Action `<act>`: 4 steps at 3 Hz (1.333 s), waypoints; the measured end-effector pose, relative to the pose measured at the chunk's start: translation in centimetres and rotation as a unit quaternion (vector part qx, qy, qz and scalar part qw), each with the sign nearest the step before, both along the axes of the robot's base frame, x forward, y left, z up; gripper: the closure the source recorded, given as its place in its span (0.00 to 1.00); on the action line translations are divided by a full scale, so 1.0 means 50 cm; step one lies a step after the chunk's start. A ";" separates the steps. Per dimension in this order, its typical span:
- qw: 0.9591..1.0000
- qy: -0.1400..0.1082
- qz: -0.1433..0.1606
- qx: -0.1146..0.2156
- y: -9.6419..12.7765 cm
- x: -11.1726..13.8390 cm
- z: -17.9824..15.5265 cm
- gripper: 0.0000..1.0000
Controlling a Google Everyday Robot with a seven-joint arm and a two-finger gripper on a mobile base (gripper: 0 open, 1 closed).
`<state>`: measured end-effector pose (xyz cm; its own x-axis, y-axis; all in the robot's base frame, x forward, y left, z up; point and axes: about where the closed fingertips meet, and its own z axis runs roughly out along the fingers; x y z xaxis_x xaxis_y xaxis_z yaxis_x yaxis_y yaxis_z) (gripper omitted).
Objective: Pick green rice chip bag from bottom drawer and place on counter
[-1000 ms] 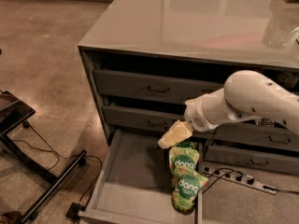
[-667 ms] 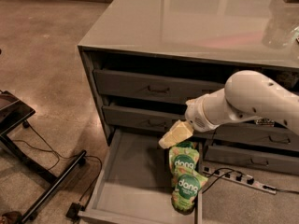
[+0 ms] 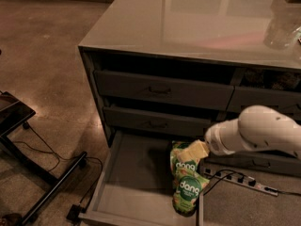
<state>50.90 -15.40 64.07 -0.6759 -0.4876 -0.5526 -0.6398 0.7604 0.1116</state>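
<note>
Just the one camera view. Gripper (image 3: 193,150) low over the right half of the pulled-out bottom drawer (image 3: 134,173), at the end of a white arm (image 3: 256,134) coming in from the right, tip overlapping the far top edge of the green rice chip bag (image 3: 182,165). No telling how wide open, but nothing gripped. Bag lying against the drawer's right side, touching a second dang pouch (image 3: 189,192) just nearer. For a clean pick: take the far pouch by its top seam rather than the glossy, probably slippery belly; close firmly but without crushing; lift straight up, clear of the low drawer wall and of the closed drawer fronts (image 3: 157,92) above; watch for the near pouch dragging along. Then up and away to the counter (image 3: 188,22), wide, flat, glossy grey, mirroring the room's light, with a clear item (image 3: 282,29) near its far right edge, so better set down toward the middle. Around the cabinet: brown polished floor (image 3: 42,55), a power strip (image 3: 240,179) with its cable on the ground right of the drawer, a dark stand (image 3: 28,173) with trailing cords at left.
</note>
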 end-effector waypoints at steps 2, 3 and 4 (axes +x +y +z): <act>0.997 0.019 -0.074 -0.006 -0.071 -0.017 -0.060 0.00; 0.994 0.037 -0.104 0.001 -0.114 -0.009 -0.137 0.00; 0.987 0.053 -0.151 0.013 -0.174 -0.011 -0.242 0.00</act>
<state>50.37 -24.09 51.97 -0.8430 -0.2416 -0.4806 -0.3683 0.9104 0.1884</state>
